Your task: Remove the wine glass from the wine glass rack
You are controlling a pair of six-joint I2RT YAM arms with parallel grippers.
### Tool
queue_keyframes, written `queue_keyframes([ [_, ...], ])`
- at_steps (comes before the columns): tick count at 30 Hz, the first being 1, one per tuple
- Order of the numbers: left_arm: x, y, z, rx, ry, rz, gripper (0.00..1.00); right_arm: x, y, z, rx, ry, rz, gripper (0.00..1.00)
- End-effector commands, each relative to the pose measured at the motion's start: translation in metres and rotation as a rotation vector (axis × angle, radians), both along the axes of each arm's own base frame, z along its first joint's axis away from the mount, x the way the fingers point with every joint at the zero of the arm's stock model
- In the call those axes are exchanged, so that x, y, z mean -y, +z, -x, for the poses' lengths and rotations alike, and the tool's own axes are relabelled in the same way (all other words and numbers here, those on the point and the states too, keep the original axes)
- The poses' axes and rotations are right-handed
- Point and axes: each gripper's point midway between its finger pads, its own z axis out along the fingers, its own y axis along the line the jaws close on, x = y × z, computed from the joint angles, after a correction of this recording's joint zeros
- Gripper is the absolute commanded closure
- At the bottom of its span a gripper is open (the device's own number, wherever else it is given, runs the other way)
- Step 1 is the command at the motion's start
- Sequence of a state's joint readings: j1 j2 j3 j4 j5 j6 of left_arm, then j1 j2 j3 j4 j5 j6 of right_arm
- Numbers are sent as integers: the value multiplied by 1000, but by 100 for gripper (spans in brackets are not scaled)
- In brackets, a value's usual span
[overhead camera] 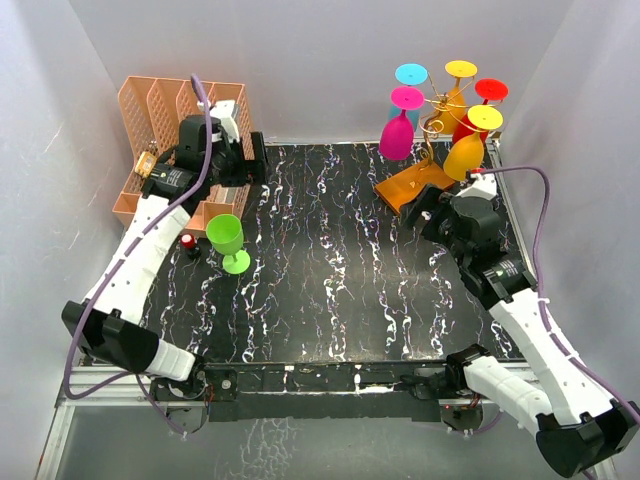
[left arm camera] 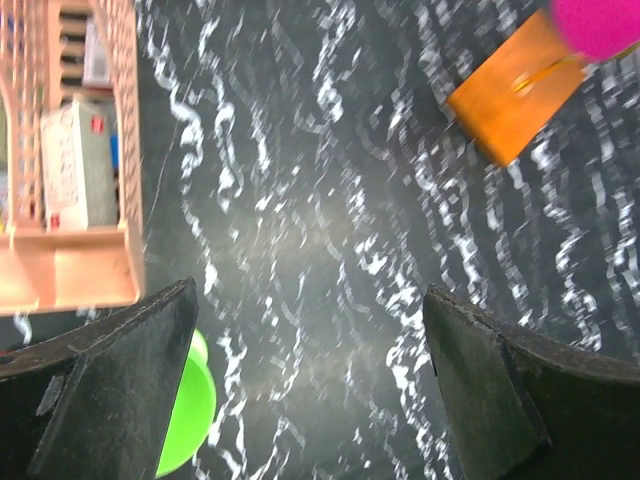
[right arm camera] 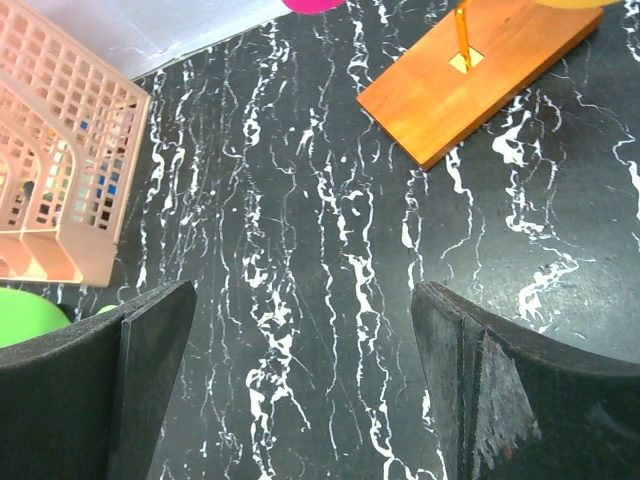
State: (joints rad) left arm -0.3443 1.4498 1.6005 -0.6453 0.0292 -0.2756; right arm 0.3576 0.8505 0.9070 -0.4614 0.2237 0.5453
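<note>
The wine glass rack (overhead camera: pixel 437 108) is a gold wire stand on an orange-brown base (overhead camera: pixel 414 184) at the back right. Magenta (overhead camera: pixel 398 132), cyan (overhead camera: pixel 410 76), red (overhead camera: pixel 487 94) and two yellow glasses hang upside down from it. A green wine glass (overhead camera: pixel 228 240) stands upright on the table at the left. My left gripper (overhead camera: pixel 245 170) hovers open just behind that glass, whose green rim (left arm camera: pixel 190 410) shows beside the left finger. My right gripper (overhead camera: pixel 432 205) is open and empty, just in front of the rack's base (right arm camera: pixel 480 70).
A peach plastic file organizer (overhead camera: pixel 165 130) with small items in it stands at the back left, close to my left wrist. A small red object (overhead camera: pixel 188 243) lies left of the green glass. White walls close in the black marbled table (overhead camera: pixel 340 290).
</note>
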Motion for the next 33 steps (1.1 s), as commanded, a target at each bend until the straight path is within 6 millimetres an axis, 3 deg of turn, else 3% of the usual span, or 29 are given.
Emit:
queue_keyframes([
  [1,22,89,-13,306,-71,180,6,-12,34,-2,55,68,-24,2],
  [2,21,106,-8,370,-80,197,5,-15,37,-2,55,87,-25,2],
  [6,14,135,5,572,-101,207,3,-20,47,-5,45,118,2,2],
  [12,22,135,34,726,-239,166,3,-21,90,-19,100,112,18,1],
  [18,28,113,52,772,-257,133,3,5,138,-50,106,-51,102,1],
  [20,28,102,56,775,-252,96,3,19,155,-60,124,-110,117,1],
  [25,17,102,62,825,-197,89,3,68,171,-93,133,-173,24,2],
  [29,13,99,62,829,-165,90,3,115,172,-118,124,-258,-5,2],
  [33,13,98,63,835,-146,107,3,155,171,-129,135,-327,-59,3],
])
